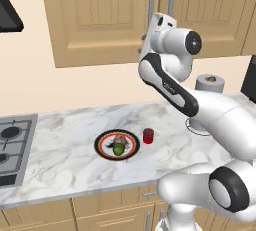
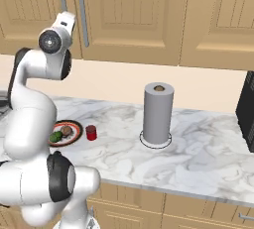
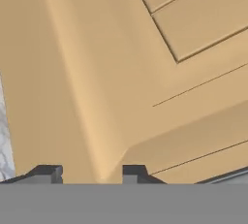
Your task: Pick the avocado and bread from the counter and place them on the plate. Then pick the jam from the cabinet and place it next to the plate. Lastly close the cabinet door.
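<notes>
Avocado [image 1: 118, 149] and bread [image 1: 119, 139] sat on plate [image 1: 104, 147], centre frame. Jam [image 1: 148, 135] beside it. Door [image 1: 100, 15] looked shut. Hand [image 3: 92, 173] open, holding nothing.

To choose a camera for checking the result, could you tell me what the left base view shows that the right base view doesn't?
Left base view adds the hob and hood corner. Right base view adds the paper-towel roll at full height. Both share the plate holding avocado and bread, jam beside it.
</notes>
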### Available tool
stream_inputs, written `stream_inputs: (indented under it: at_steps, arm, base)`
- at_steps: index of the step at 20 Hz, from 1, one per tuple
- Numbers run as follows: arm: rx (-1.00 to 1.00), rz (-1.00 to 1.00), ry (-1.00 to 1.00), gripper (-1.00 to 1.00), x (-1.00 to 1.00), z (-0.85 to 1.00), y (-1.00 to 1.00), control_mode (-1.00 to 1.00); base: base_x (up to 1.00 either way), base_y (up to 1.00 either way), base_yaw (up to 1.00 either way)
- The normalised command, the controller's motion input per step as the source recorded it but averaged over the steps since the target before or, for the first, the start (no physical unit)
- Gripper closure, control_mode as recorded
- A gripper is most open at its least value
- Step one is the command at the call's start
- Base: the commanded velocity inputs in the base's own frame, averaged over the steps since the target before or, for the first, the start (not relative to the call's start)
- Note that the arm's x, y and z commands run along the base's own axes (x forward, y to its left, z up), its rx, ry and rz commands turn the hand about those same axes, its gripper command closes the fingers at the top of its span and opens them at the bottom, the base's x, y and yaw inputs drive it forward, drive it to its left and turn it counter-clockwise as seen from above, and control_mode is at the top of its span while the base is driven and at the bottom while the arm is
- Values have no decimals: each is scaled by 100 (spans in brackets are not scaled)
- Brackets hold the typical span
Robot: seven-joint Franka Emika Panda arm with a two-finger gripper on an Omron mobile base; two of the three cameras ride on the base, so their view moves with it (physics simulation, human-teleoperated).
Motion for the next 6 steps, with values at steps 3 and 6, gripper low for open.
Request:
stream_inputs:
  at_steps: [3, 6]
  arm:
    - [-1, 16, -12, -100, -5, -10, -19, -100]
    - [-5, 2, -13, -100, -23, -23, 0, -100]
  base:
    - [0, 0, 0]
    - [0, 0, 0]
